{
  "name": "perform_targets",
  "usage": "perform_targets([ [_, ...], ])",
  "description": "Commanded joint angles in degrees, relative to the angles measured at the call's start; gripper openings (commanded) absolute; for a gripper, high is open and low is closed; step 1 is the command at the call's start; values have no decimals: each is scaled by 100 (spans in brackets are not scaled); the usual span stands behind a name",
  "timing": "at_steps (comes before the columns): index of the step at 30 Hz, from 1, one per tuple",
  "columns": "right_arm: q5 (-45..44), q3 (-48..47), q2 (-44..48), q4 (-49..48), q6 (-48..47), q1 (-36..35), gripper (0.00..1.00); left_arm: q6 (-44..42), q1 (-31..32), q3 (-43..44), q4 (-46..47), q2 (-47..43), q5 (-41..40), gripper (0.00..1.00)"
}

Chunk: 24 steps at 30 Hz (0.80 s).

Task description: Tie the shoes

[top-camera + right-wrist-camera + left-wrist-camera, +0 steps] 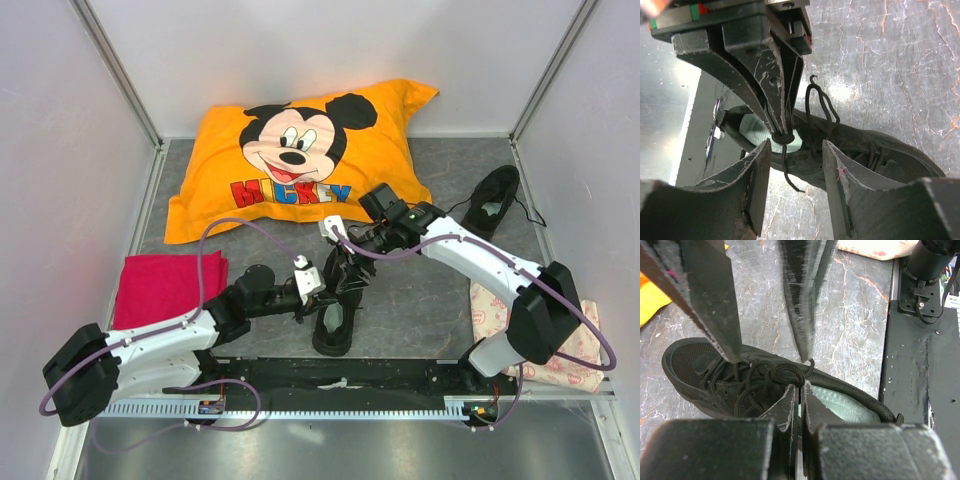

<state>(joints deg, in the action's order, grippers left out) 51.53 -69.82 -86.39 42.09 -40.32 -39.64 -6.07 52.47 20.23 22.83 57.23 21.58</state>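
Lying on tabletop [420, 300] near middle of near edge: shoe [335, 325], long axis near-to-far, heel toward near edge, toe toward far edge. Second shoe [493, 200] by far right corner, long axis diagonal, well apart. Left gripper [801, 390] above shoe's opening, fingers together, clamped on lace [784, 160]. Right gripper [796, 146] facing it, fingers apart, straddling hanging lace, gripping nothing.
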Motion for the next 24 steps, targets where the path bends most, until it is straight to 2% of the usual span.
perform_targets([
  [1, 332, -330, -167, 160, -275, -62, 51, -211, -44, 25, 204, 69, 162, 1],
  [12, 252, -330, -229, 283, -231, -149, 44, -220, -79, 51, 222, 113, 188, 1],
  [21, 235, -418, -335, 265, -161, -176, 22, -237, -88, 51, 196, 113, 223, 2],
  [24, 253, -392, -317, 265, -135, -185, 10, -237, -96, 43, 178, 95, 215, 2],
])
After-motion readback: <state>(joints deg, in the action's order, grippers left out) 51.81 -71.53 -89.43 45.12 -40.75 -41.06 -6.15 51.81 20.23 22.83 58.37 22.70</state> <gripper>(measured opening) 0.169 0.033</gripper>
